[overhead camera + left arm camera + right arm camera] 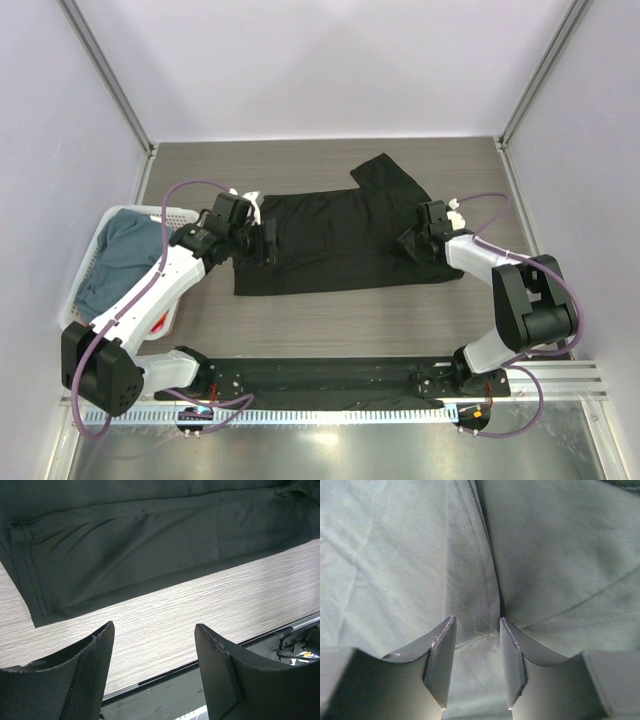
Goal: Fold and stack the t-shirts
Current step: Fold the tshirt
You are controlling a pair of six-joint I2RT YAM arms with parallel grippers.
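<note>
A black t-shirt [340,240] lies spread flat across the middle of the table, one sleeve pointing to the far side. My left gripper [262,243] hovers at the shirt's left end. In the left wrist view the left gripper [154,625] is open over bare wood, with the black t-shirt [125,540] just beyond its fingers. My right gripper [412,243] is down on the shirt's right part. In the right wrist view the right gripper [477,618] is open, its jaws set either side of a stitched hem strip [470,580] of the shirt. A slate blue-grey t-shirt [120,255] lies in the basket.
A white lattice-sided basket [105,222] stands at the left edge of the table, partly under my left arm. A dark mounting rail [350,375] runs along the near edge. Enclosure walls and posts ring the table on the other three sides.
</note>
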